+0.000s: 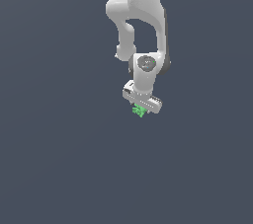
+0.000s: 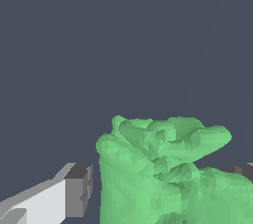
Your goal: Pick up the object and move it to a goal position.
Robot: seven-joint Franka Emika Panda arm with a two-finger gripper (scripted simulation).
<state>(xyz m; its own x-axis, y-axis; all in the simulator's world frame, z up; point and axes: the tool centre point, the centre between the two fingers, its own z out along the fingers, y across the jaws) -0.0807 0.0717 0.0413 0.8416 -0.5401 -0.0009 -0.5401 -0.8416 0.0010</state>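
Observation:
The object is a tiny bright green jagged lump right under the white gripper in the exterior view. In the wrist view the object fills the space between the two fingers. One grey-padded finger stands right beside one of its sides, and the other finger shows only as a tip behind its other side. The gripper is shut on the object. The hand is tilted at the end of the white arm.
A plain dark grey-blue background surrounds the arm in both views. No other objects, containers or edges show.

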